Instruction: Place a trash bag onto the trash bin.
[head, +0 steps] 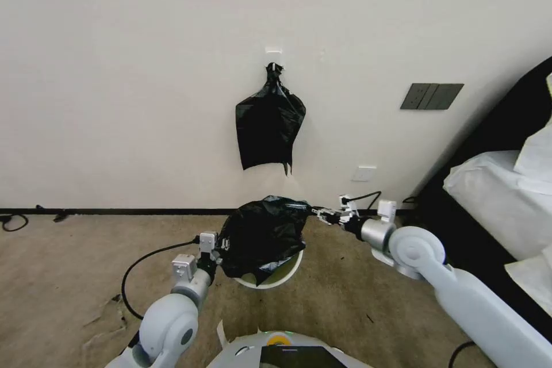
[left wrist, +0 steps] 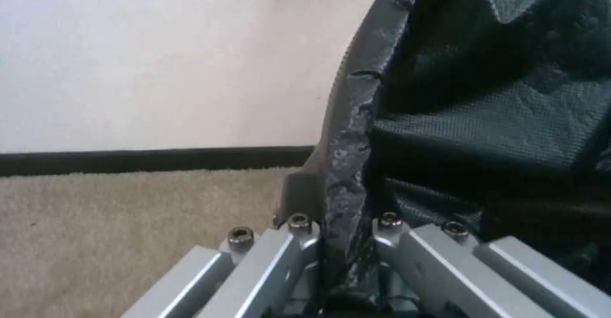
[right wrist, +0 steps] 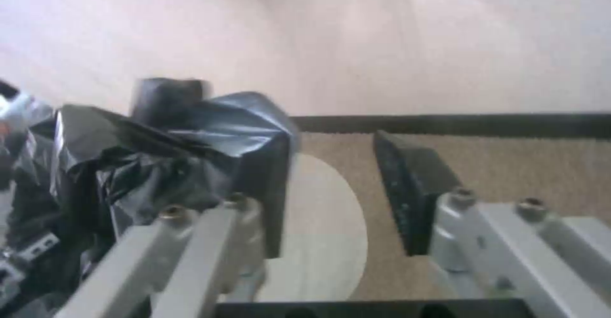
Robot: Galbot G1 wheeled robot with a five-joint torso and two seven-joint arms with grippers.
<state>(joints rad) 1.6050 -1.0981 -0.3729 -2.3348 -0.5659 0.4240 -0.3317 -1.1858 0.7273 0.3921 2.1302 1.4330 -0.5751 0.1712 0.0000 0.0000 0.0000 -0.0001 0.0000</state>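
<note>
Bag (head: 261, 237) bunched over bin (head: 286, 272), covering most of rim, near-right rim bare. Left gripper (head: 221, 245) at bag's left edge, fingers (left wrist: 299, 198) pinched tight on plastic fold. Right gripper (head: 322, 216) at bag's far-right corner, jaws partly open, gripping nothing, one pad (right wrist: 270, 184) against plastic. Second bag (head: 269, 123) hangs on wall above

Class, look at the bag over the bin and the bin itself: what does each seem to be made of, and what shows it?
Trash bag: thin glossy black plastic film, judging by its crinkles and sheen. Trash bin: probably smooth, matte cream-white moulded plastic; little of it shows.
</note>
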